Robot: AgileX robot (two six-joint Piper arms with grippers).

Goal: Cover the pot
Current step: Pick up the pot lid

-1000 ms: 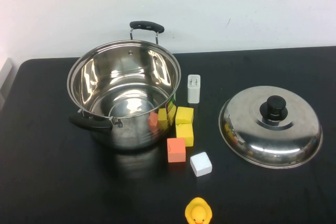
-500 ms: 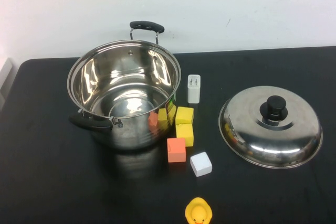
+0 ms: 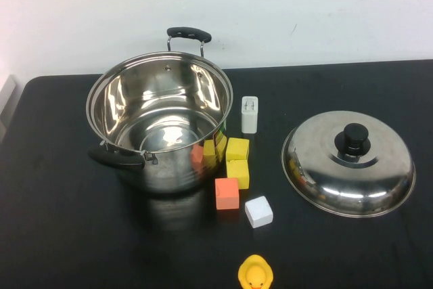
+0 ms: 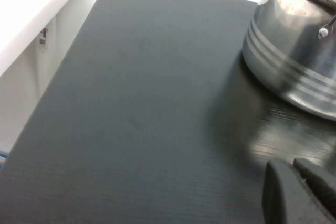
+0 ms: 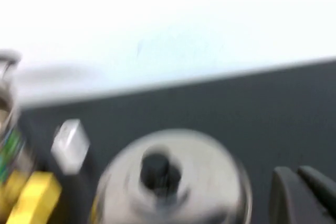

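The pot (image 3: 159, 116), large, shiny steel and open, stands left of centre on the black table (image 3: 54, 221), with one black handle (image 3: 189, 33) at the back and one at the front left. The domed steel lid (image 3: 348, 164) with a black knob (image 3: 356, 138) lies on the table to its right. Neither gripper shows in the high view. In the left wrist view my left gripper (image 4: 291, 163) is shut and empty, low over the table near the pot's wall (image 4: 294, 61). In the right wrist view my right gripper (image 5: 295, 170) is shut and empty, beside the lid (image 5: 173, 182).
Between pot and lid lie two yellow blocks (image 3: 237, 160), an orange block (image 3: 226, 193), a white block (image 3: 258, 211) and a white charger (image 3: 249, 114). A yellow duck (image 3: 256, 273) sits at the front edge. A white wall stands behind the table.
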